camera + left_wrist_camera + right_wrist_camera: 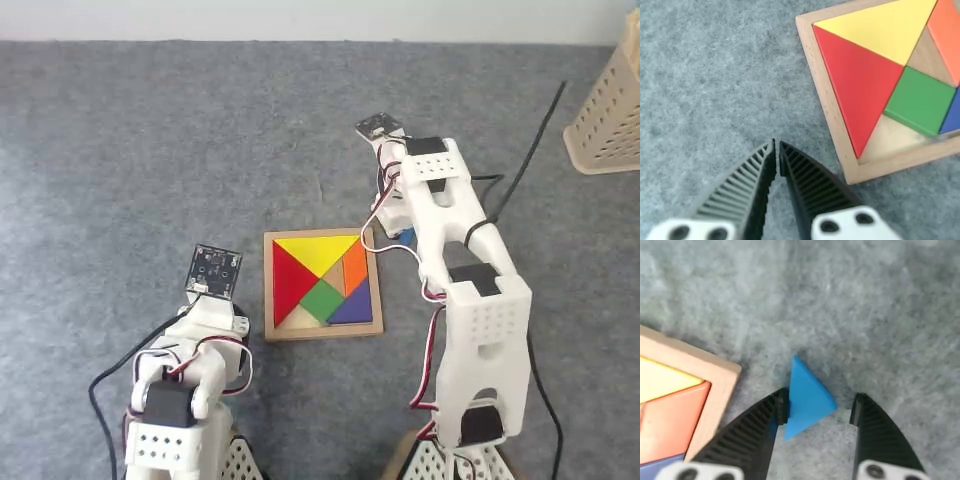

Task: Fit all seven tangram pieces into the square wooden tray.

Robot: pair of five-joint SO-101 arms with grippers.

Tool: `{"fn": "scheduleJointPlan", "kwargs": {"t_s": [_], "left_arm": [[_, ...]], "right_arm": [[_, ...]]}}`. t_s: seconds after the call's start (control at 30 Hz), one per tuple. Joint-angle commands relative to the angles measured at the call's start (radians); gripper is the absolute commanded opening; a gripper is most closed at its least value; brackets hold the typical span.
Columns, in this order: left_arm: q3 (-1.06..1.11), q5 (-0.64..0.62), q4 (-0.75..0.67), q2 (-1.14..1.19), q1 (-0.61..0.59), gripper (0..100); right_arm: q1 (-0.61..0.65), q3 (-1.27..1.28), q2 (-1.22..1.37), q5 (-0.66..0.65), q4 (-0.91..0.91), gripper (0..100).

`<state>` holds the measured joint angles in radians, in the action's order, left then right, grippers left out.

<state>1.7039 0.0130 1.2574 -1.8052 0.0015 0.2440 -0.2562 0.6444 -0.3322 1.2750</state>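
1. Right gripper [820, 407]: jaws apart, straddling the blue triangle [807, 400]. One jaw touches an edge of it and the other stands just clear. Nothing is clamped.
2. The blue triangle lies flat on the grey-carpeted desk [150, 150], outside the square wooden tray [320, 330], just right of its far right corner.
3. Left gripper [776, 150]: jaws together and empty, low over the desk just left of the tray's near left corner.
4. In the tray: yellow triangle [315, 252], red triangle [290, 285], green square [322, 298], orange piece [357, 268], violet piece [352, 308]. The pale triangular gap [298, 318] at near left looks vacant. I cannot tell whether the tan patch in the middle is a piece or bare floor.
5. Risk (judgement): the jaws would close on slanted sides, so the triangle may spin or squirt out. The touching jaw may also shove it across the carpet pile before the other one arrives.
6. Risk: the tray rim is near. A shoved piece or a low jaw could knock the tray and unseat seated pieces. The right arm's wires [378, 212] hang over that corner and may snag.
7. Room: there is wide bare carpet far and left of the tray. The likely route to the gap crosses the filled tray and ends beside the left gripper, where it is tight. The basket [605, 100] at far right is well apart.
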Motion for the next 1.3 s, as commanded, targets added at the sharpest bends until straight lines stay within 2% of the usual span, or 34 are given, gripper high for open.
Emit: {"fn": "scheduleJointPlan", "kwargs": {"t_s": [0.0, 0.13, 0.33, 0.57, 0.67, 0.9, 1.27], "left_arm": [[-0.019, -0.006, 0.006, -0.021, -0.006, 1], [-0.019, -0.006, 0.006, -0.021, -0.006, 1], [-0.019, -0.006, 0.006, -0.021, -0.006, 1], [-0.019, -0.006, 0.006, -0.021, -0.006, 1], [-0.019, -0.006, 0.006, -0.021, -0.006, 1], [-0.019, -0.006, 0.006, -0.021, -0.006, 1], [-0.019, -0.006, 0.006, -0.021, -0.006, 1]], "right_arm": [[0.008, 0.002, -0.007, -0.014, -0.025, 13.5], [0.008, 0.002, -0.007, -0.014, -0.025, 9.2], [0.008, 0.002, -0.022, -0.012, -0.012, 9.1], [0.031, 0.083, -0.24, -0.015, 0.058, 9.1], [0.091, 0.261, -0.395, -0.02, -0.015, 9.1], [0.332, 0.644, -0.727, -0.066, -0.163, 9.2], [0.541, 0.666, -0.65, -0.072, -0.194, 9.3]]}}
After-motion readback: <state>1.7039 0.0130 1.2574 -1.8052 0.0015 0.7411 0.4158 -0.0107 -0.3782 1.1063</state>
